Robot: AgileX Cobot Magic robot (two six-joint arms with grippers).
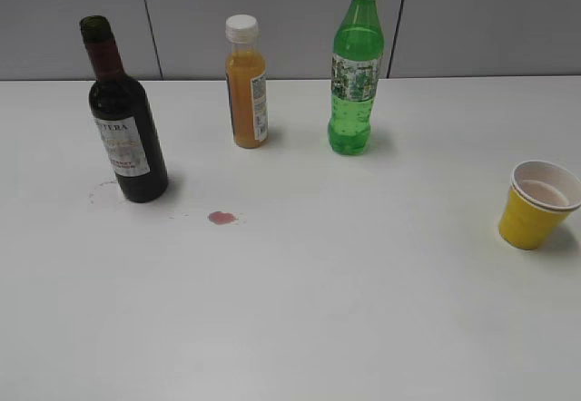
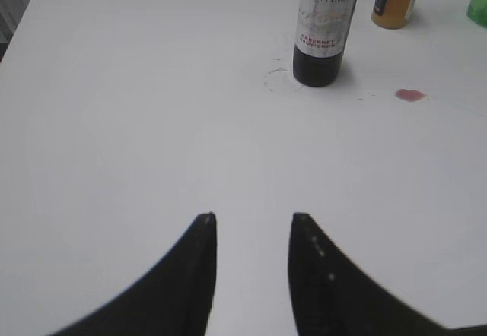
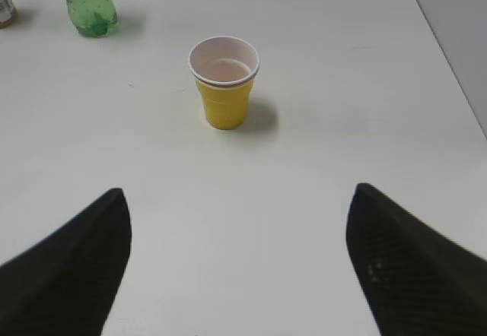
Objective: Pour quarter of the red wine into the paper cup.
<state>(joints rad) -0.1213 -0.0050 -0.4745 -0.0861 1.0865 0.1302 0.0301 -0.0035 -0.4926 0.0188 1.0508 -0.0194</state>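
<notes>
The red wine bottle (image 1: 125, 129) stands upright at the left of the white table, dark glass, maroon neck foil, white label, no cap on. It also shows in the left wrist view (image 2: 326, 28). The yellow paper cup (image 1: 536, 205) stands at the far right, with a little pinkish liquid in its white inside; it also shows in the right wrist view (image 3: 224, 82). My left gripper (image 2: 251, 218) is open and empty, well short of the bottle. My right gripper (image 3: 237, 195) is wide open and empty, a short way before the cup. Neither gripper shows in the exterior view.
An orange juice bottle (image 1: 245, 83) with a white cap and a green soda bottle (image 1: 356, 67) stand at the back middle. A small red spill (image 1: 221, 218) and a faint ring mark (image 1: 104, 192) lie near the wine bottle. The table's right edge (image 3: 449, 55) runs beside the cup.
</notes>
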